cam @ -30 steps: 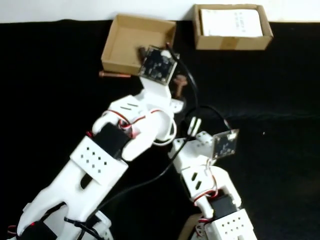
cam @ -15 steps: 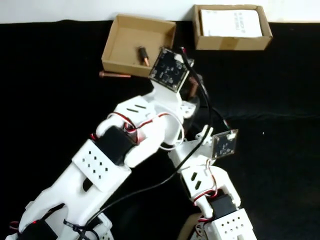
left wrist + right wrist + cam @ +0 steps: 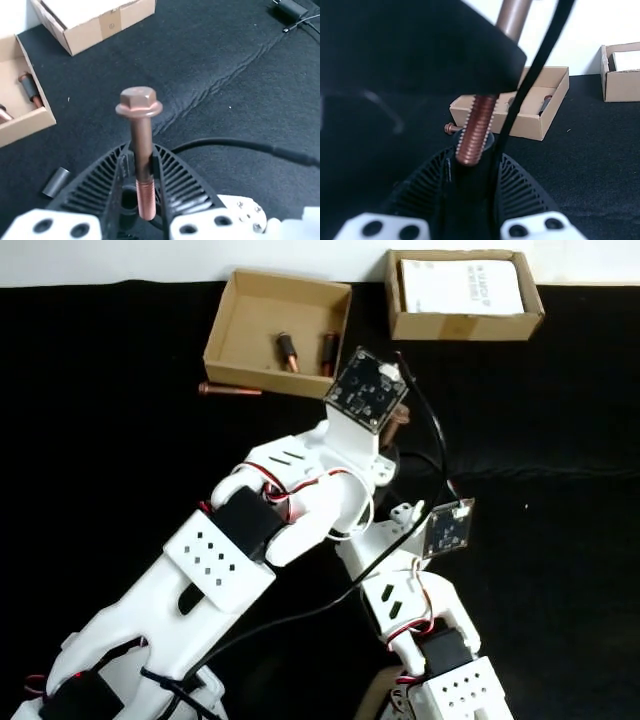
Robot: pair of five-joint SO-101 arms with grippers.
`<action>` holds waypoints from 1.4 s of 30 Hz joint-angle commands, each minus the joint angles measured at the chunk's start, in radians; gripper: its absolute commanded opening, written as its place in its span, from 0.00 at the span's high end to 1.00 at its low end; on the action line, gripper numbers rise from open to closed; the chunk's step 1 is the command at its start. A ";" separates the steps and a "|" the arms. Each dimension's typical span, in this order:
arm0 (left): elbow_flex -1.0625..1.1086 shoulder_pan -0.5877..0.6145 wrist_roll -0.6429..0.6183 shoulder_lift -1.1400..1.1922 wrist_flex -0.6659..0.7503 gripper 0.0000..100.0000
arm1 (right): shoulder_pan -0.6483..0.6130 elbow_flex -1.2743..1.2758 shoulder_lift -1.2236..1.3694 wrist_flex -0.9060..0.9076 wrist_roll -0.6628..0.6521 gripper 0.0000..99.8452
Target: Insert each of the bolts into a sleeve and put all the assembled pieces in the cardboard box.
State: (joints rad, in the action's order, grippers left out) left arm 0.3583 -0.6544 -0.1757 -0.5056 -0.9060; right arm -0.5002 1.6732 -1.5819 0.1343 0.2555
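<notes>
The left tool point(image 3: 141, 160) is closed tight on a copper bolt point(image 3: 140, 125), with its head up, above the black bench point(image 3: 225, 60). The bolt's screw end is right at the top of a dark sleeve point(image 3: 470, 200), which the right tool point(image 3: 472, 170) pinches. The cardboard box point(image 3: 240, 330) sits farther back with two finished pieces point(image 3: 287, 350) inside. A spare bolt point(image 3: 230, 390) lies just beside the box.
</notes>
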 commanded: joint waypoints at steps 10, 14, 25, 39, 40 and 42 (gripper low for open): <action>-0.124 0.042 0.012 0.007 0.052 0.99 | 0.007 -0.002 -0.018 -0.022 0.006 0.99; -0.047 -0.007 0.012 0.007 0.123 0.99 | 0.007 -0.002 -0.018 -0.022 0.006 0.99; 0.001 0.016 0.014 0.005 0.137 0.99 | 0.008 -0.002 -0.018 -0.022 0.006 0.99; 0.134 0.082 0.017 -0.004 0.135 0.99 | 0.010 -0.002 -0.018 -0.022 0.006 0.99; 0.133 0.082 0.017 -0.004 0.135 0.99 | 0.010 -0.002 -0.018 -0.021 0.006 0.99; 0.133 0.082 0.017 -0.007 0.135 0.99 | 0.010 -0.002 -0.018 0.001 0.008 0.99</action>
State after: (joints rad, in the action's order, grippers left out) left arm 0.4872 -0.5900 -0.1665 -0.4994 -0.7710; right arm -0.5048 1.6732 -1.5804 0.1373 0.2555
